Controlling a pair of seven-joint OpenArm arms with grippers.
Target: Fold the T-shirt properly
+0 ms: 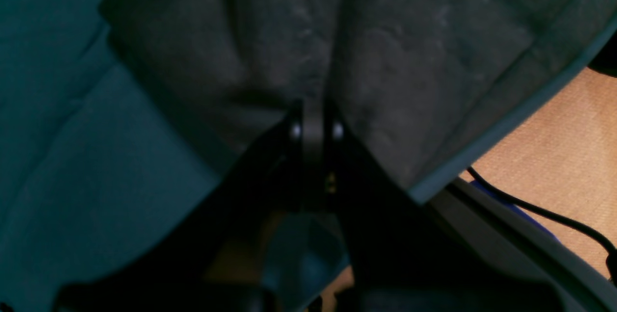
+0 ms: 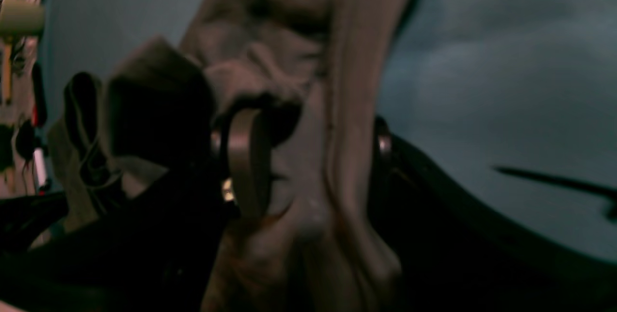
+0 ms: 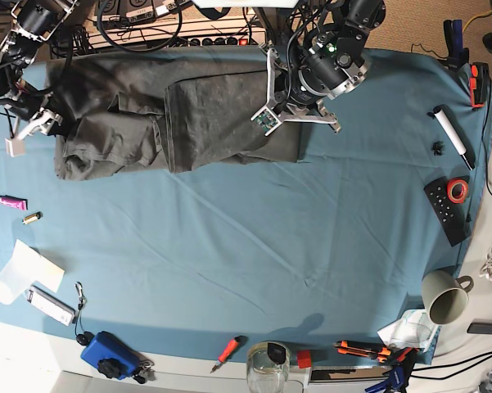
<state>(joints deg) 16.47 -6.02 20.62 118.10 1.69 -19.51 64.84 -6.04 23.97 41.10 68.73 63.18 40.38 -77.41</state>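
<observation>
t-shirt lies wrinkled along the upper left and upper middle of the base view, on the blue sheet. its left part is bunched into ridges, while the middle part is flatter, so i judge that the folding is only partly done.

the left gripper has its fingertips together over the dark cloth; i cannot tell if a pinch of fabric is between them. perhaps it is placed there to steady this side. the right gripper stands partly open, with one finger at each side of a cloth edge, and has no firm hold of it. this place seems chosen for gripping the edge, and closing would be the next move.

below the shirt, the sheet gives wide room to pull cloth toward the middle of the picture. the upper border leaves little space. the pen and the remote are well apart, at the right; the mug and the jar are lower. a hasty pull could make the ridges worse.
</observation>
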